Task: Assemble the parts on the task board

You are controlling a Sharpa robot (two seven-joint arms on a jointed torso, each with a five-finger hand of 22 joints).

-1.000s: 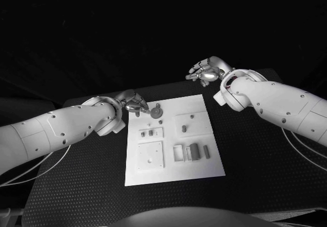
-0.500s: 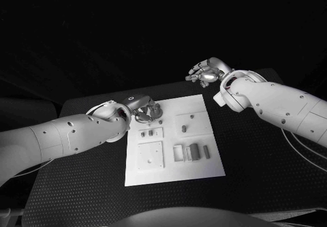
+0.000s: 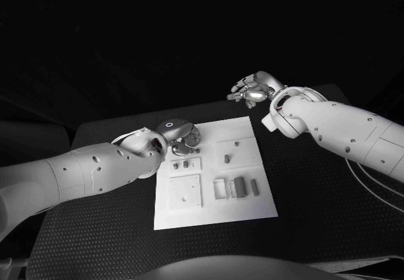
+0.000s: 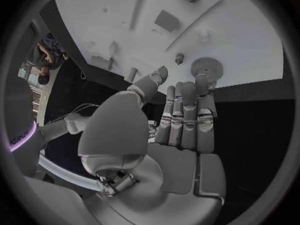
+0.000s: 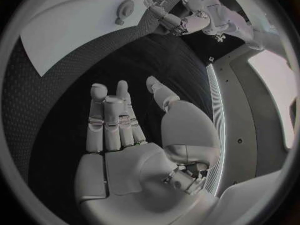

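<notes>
The white task board (image 3: 257, 205) lies in the middle of the black table. A round grey gear (image 4: 206, 67) sits near the board's far left corner, with a small peg (image 4: 179, 58) beside it. My left hand (image 3: 180, 139) hovers over that corner with its fingers partly curled, and the fingertips (image 4: 201, 80) reach the gear's rim. The thumb stands apart and nothing is pinched. My right hand (image 3: 251, 87) is raised beyond the board's far right corner, fingers apart and holding nothing. The right wrist view shows the gear (image 5: 125, 8) and the left hand (image 5: 181, 20).
Two small pieces (image 3: 181, 165) stand in a slotted plate behind a square plate (image 3: 185, 191). A short block (image 3: 227, 157) stands in the right square. Several bars (image 3: 240, 186) lie in a row toward the near right. Black table (image 3: 320, 192) surrounds the board.
My left arm has rolled and pushed forward, carrying the hand right until it covers the gear. The right hand has barely moved.
</notes>
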